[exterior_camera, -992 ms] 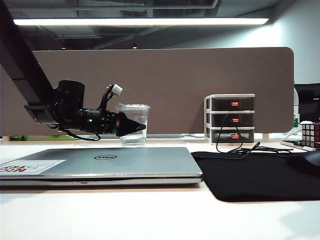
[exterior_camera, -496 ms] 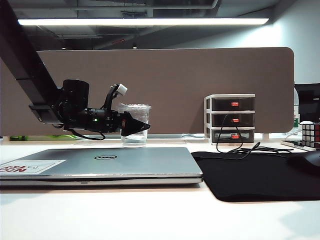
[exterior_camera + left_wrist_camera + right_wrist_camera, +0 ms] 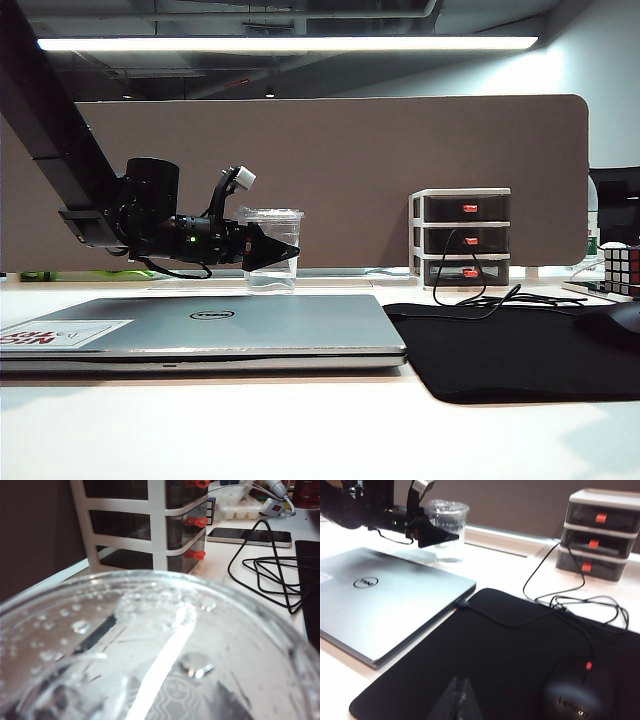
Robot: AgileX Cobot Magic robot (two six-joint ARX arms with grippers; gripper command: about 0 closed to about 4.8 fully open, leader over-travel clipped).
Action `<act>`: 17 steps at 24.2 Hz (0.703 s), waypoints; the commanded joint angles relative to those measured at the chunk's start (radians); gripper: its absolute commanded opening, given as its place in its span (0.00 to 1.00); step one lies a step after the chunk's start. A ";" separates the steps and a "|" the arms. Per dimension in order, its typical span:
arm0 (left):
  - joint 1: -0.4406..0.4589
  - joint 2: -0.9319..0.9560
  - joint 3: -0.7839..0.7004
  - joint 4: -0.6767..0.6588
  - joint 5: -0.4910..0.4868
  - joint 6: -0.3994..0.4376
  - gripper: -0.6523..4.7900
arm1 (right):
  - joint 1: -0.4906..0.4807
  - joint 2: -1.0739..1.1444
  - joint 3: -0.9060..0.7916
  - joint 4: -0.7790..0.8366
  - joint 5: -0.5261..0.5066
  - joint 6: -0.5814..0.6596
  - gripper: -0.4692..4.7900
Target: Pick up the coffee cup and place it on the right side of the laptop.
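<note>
white tabletop with a brown partition behind: left pincer at the cup

nearest, one laptop (image 3: 200,330) lies closed beside one black mat (image 3: 510,350), over which the right pincer (image 3: 456,702) hovers with its tips together. behind the laptop stands one coffee cup (image 3: 270,250), upright on the tabletop (image 3: 320,440); the left pincer (image 3: 272,247) reaches level at its side, likely to grip it, but whether its jaws have closed on it i cannot tell. farther right, one three-drawer organiser (image 3: 459,237).
</note>
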 commanded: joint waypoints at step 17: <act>-0.085 -0.006 0.003 0.247 0.146 -0.180 0.78 | 0.001 -0.001 -0.006 0.001 -0.002 -0.003 0.09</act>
